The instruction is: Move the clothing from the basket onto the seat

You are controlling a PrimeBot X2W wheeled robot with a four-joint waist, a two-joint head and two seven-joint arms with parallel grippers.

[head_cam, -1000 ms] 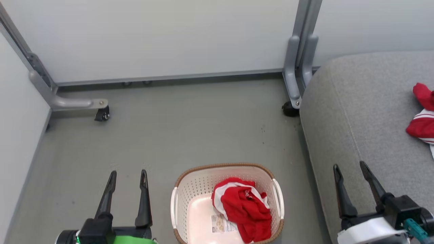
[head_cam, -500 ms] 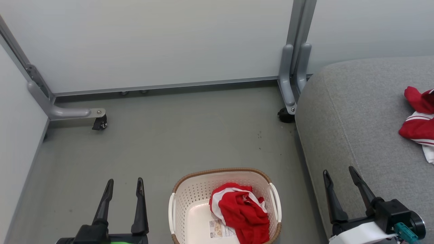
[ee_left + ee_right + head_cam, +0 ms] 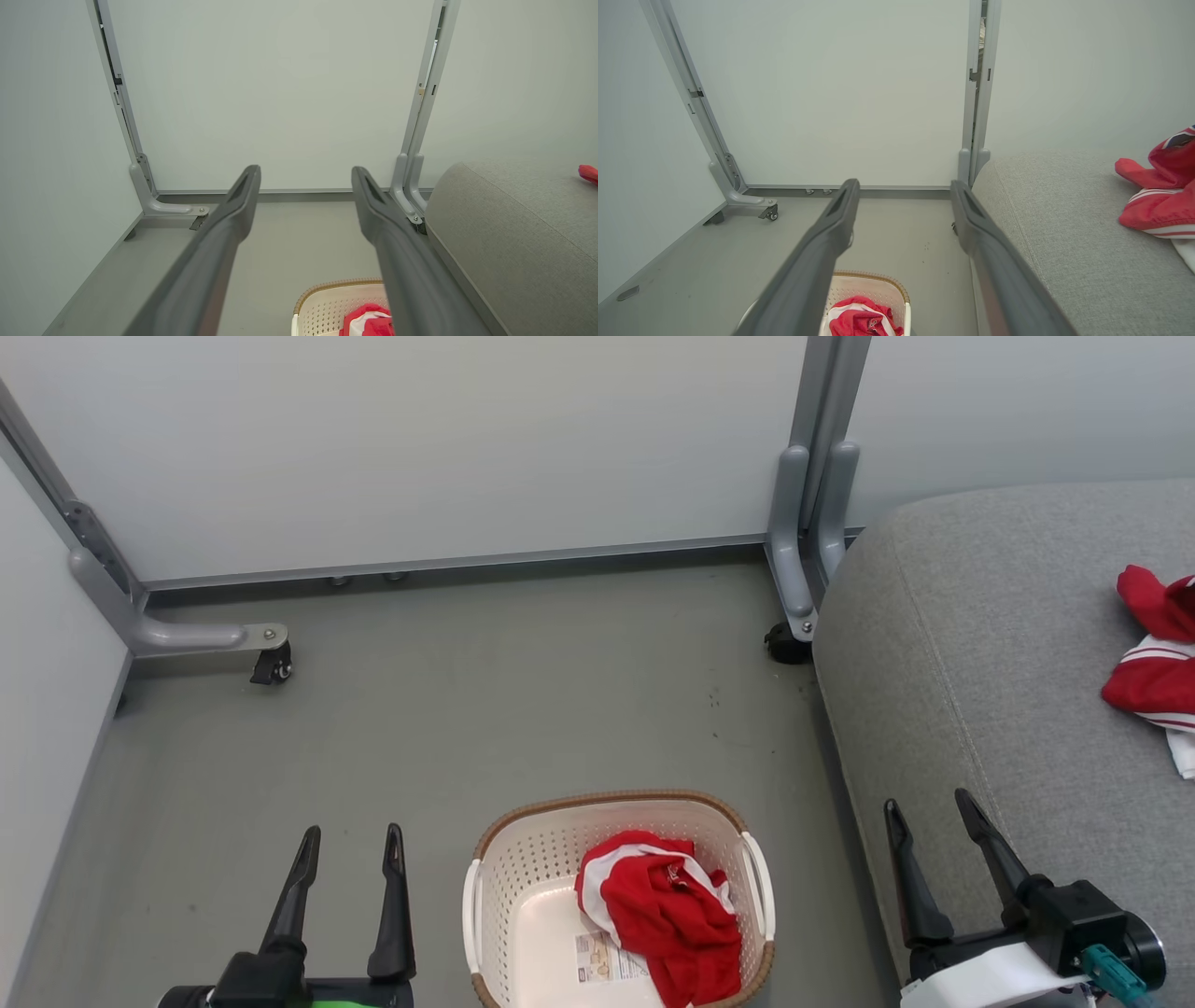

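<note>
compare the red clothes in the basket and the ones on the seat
The basket clothing lies low inside the basket on the floor; the seat clothing lies up on the seat. The basket clothing sits between the left gripper and right gripper; the seat clothing lies beyond the right gripper, cut off by the head view's edge. Both are crumpled, red with white, and untouched.
</note>
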